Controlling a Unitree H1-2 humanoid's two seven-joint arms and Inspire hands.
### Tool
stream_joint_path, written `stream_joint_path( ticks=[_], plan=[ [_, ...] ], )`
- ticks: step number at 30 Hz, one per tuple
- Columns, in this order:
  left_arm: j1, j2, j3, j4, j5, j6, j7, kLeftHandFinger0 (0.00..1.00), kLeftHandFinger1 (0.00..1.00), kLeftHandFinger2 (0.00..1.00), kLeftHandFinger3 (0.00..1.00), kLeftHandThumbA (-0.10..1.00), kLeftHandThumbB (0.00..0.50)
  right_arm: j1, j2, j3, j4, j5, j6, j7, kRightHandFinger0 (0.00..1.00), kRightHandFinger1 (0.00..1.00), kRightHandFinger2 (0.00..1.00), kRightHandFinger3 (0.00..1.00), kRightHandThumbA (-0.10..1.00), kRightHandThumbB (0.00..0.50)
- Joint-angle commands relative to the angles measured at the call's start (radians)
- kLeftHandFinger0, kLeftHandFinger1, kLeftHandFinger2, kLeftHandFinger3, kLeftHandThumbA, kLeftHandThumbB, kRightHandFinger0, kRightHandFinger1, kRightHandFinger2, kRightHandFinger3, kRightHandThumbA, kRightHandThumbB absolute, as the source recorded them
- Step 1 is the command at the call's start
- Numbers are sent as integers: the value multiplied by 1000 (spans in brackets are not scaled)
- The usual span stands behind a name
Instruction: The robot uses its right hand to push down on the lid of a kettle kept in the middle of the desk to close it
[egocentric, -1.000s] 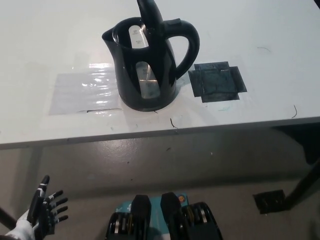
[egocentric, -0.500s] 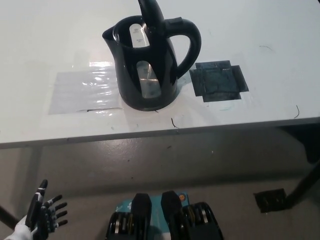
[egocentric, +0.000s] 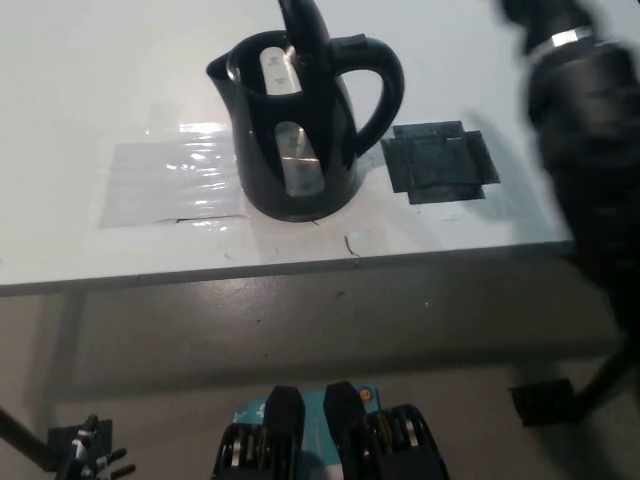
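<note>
The black kettle (egocentric: 300, 130) stands on the white desk (egocentric: 120, 70), handle to the right and spout to the left. Its lid (egocentric: 303, 22) is tipped up, upright over the open top. My black right arm (egocentric: 585, 130) reaches in, blurred, over the desk's right side, well to the right of the kettle. Only the base of the right hand (egocentric: 525, 12) shows at the top edge, apart from the kettle. Low at the bottom left corner, below the desk, is my black left hand (egocentric: 92, 460), fingers apart, holding nothing.
A patch of black tape (egocentric: 440, 162) lies on the desk just right of the kettle. A clear shiny sheet (egocentric: 170, 185) lies to its left. The desk's front edge (egocentric: 300, 265) runs across the middle, with floor below. A black desk leg (egocentric: 600, 375) slants at the lower right.
My right arm has swung in from the right over the desk; it was out of view before. The left hand has sunk lower toward the bottom left corner. Kettle unmoved.
</note>
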Motion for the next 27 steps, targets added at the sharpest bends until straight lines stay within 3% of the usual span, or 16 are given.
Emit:
stream_joint_path(
  ticks=[1, 9, 12, 16, 18, 21, 25, 27],
  plan=[
    [5, 37, -11, -39, -67, 22, 38, 1000, 1000, 1000, 1000, 1000, 100, -61, 86, -24, 113, -139, 27, -47, 1000, 1000, 1000, 1000, 264, 74],
    [-10, 42, -26, -34, -102, 22, 65, 1000, 1000, 1000, 1000, 1000, 101, -134, 193, -66, 360, -197, -58, -26, 980, 980, 1000, 1000, 281, 97],
    [-7, 43, -49, -44, -107, 22, 83, 1000, 1000, 1000, 1000, 1000, 95, -150, 213, -80, 437, -219, -87, -19, 942, 924, 941, 936, 284, 93],
    [7, 39, -62, -58, -112, 22, 98, 1000, 1000, 1000, 1000, 1000, 81, -158, 219, -85, 481, -243, -81, -1, 911, 894, 904, 938, 311, 96],
    [8, 38, -67, -59, -113, 22, 111, 1000, 1000, 1000, 1000, 1000, 83, -162, 218, -90, 495, -253, -84, 9, 949, 947, 958, 936, 291, 100],
    [7, 50, -88, -58, -118, 22, 115, 1000, 1000, 1000, 1000, 1000, 99, -196, 213, -107, 549, -257, -83, 20, 795, 808, 831, 859, 305, 88],
    [9, 52, -102, -62, -135, 22, 148, 1000, 1000, 1000, 1000, 1000, 96, -226, 212, -135, 589, -263, -74, 24, 765, 796, 820, 843, 302, 94],
    [13, 57, -106, -66, -151, 22, 159, 1000, 1000, 1000, 1000, 1000, 91, -249, 211, -136, 606, -272, -72, 30, 724, 740, 742, 742, 294, 92]
  ],
)
